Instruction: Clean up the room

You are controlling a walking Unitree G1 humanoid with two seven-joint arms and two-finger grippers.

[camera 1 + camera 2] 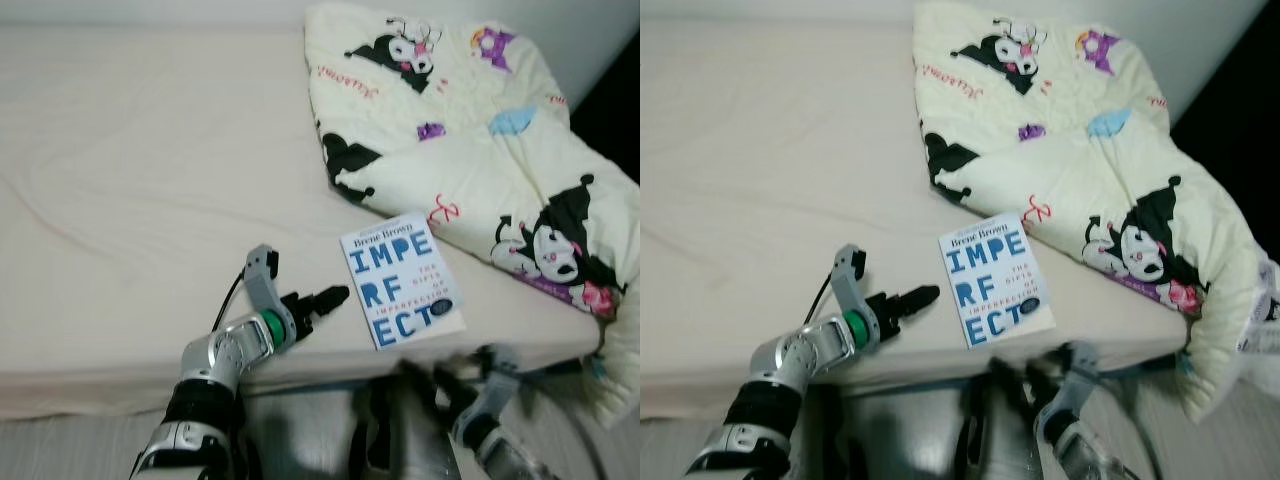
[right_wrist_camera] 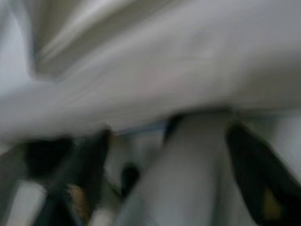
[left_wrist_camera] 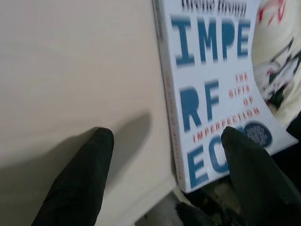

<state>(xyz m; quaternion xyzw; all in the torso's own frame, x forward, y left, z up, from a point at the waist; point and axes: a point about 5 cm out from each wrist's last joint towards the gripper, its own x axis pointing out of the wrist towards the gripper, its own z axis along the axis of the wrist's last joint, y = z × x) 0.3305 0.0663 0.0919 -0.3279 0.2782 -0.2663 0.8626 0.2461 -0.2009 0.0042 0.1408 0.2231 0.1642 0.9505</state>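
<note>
Bed: a wide bed with a plain beige sheet; its near edge runs across just in front of the robot.

Book: a white paperback with big blue letters and small red words on the cover lies flat, face up, on the sheet, close to the near edge of the bed. Its far right corner is touching or just beside the blanket.

Blanket: a cream blanket printed with black cartoon figures lies bunched on the right part of the bed and hangs over the right side.

Left gripper: the left gripper is above the sheet near the bed edge, just to the left of the book, and its tips point at the book. In the left wrist view the two black fingers stand wide apart, with nothing between them; one is over the bare sheet and the other is over the lower corner of the book cover. I cannot tell if that finger touches the cover.

Left arm: the silver arm comes up from below the bed edge, with a green ring at the wrist.

Right gripper: the right gripper is low, under the bed edge, below the book, and it is blurred. In the right wrist view its dark fingers are spread apart before pale, blurred cloth, and they hold nothing.
</note>
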